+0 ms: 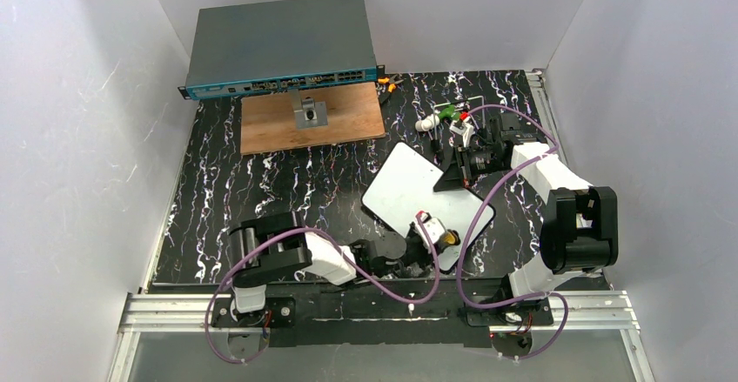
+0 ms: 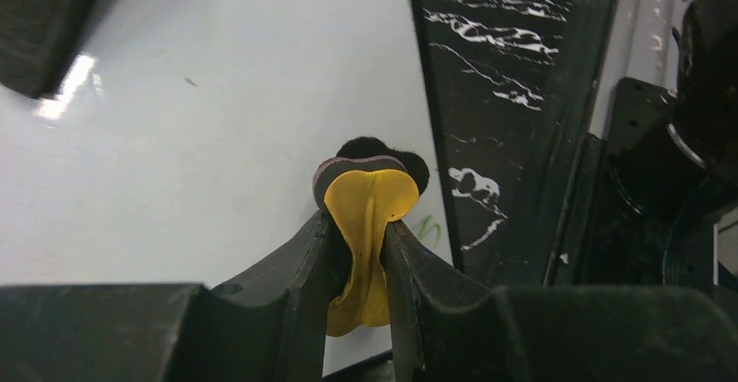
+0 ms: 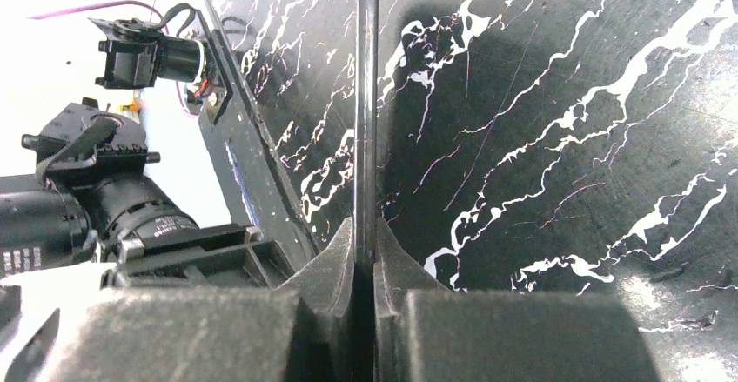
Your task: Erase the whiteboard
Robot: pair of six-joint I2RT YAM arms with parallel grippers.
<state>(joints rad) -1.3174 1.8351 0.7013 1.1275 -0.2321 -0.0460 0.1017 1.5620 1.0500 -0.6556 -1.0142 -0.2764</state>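
Observation:
The whiteboard [image 1: 411, 189] lies tilted on the black marbled table. In the left wrist view its glossy white face [image 2: 218, 138] fills the left side, with a small green mark [image 2: 428, 225] near its right edge. My left gripper [image 2: 365, 225] is shut on a yellow eraser [image 2: 370, 204], whose black felt pad [image 2: 374, 149] rests against the board. From above, the left gripper [image 1: 439, 241] is at the board's near corner. My right gripper [image 3: 365, 243] is shut on the whiteboard's thin dark edge [image 3: 366, 95], seen edge-on. From above, the right gripper [image 1: 452, 173] is at the board's far right side.
A grey network switch [image 1: 283, 43] stands at the back. In front of it lies a brown wooden board [image 1: 348, 121] with a small metal fixture [image 1: 311, 114]. Markers and small parts [image 1: 448, 117] lie at the back right. White walls enclose the table.

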